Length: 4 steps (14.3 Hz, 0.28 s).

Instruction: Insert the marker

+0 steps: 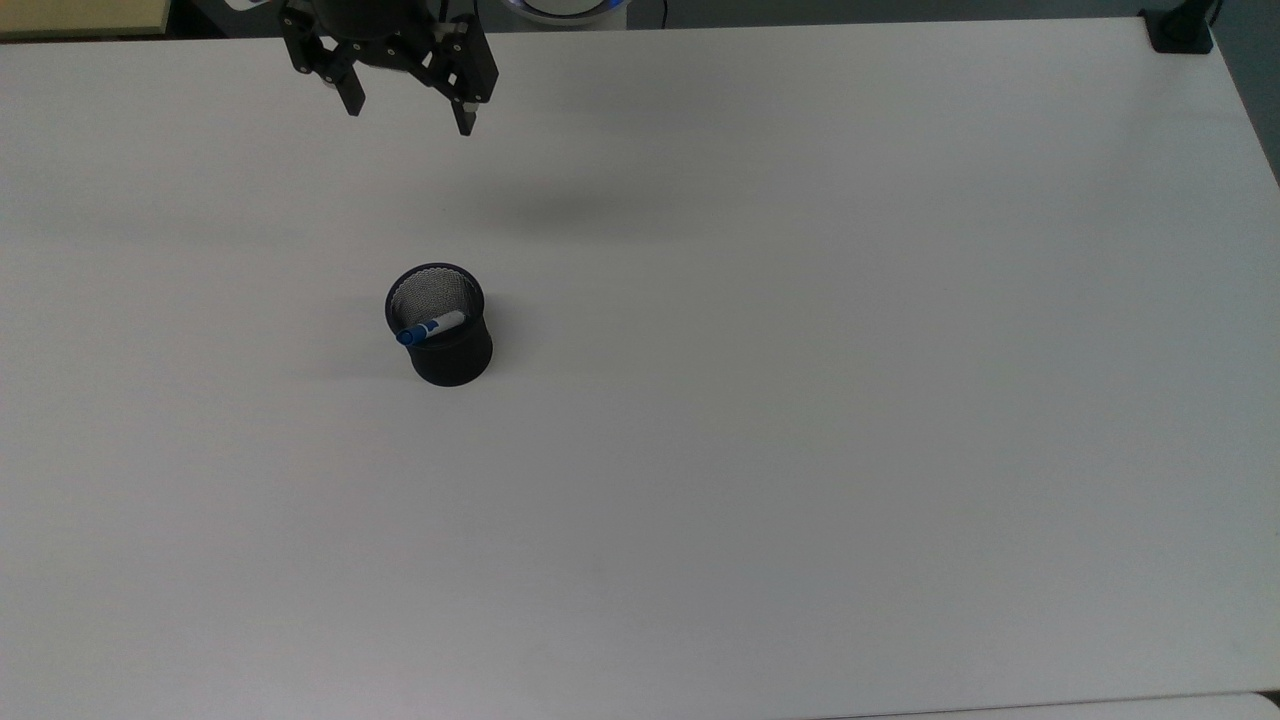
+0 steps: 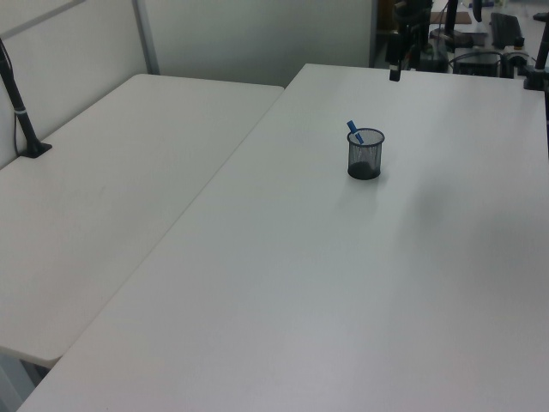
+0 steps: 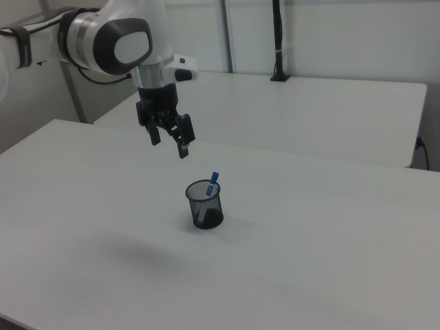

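With its fingers spread wide and holding nothing, the tool (image 3: 169, 141) hangs high above the tabletop (image 1: 800, 400), well apart from the mesh cup (image 1: 440, 325). The marker (image 1: 428, 328) leans inside, cap up; a careless pass could tip the cup.

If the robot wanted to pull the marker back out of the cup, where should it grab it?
Probably the blue cap end of the marker, coming straight down from above. That end pokes up over the rim of the black mesh cup, while the white barrel slants down inside, where the wall blocks any side approach. The tool hangs open above the table, apart from the cup.
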Motion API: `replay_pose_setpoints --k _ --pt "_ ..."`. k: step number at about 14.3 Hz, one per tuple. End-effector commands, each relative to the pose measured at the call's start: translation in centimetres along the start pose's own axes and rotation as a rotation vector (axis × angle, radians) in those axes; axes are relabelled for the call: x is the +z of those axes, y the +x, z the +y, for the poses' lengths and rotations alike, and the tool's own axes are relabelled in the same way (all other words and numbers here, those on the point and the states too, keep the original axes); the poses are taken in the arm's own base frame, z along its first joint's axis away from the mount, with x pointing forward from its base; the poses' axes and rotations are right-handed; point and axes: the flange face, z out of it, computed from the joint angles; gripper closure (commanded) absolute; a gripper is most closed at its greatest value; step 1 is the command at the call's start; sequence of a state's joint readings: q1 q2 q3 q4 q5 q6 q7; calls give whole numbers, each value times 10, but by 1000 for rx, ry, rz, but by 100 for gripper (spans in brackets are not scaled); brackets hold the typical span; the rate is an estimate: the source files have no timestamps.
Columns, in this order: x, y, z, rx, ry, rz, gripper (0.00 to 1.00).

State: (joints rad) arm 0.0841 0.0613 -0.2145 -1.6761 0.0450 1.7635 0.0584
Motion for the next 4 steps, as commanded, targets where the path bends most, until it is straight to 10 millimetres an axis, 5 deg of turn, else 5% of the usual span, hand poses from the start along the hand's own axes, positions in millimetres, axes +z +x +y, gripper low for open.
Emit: replay_pose_setpoints --k 1,4 --pt "-10 -9 -11 -41 -5 -12 0" --pt "-13 -10 -11 -39 -4 -24 0"
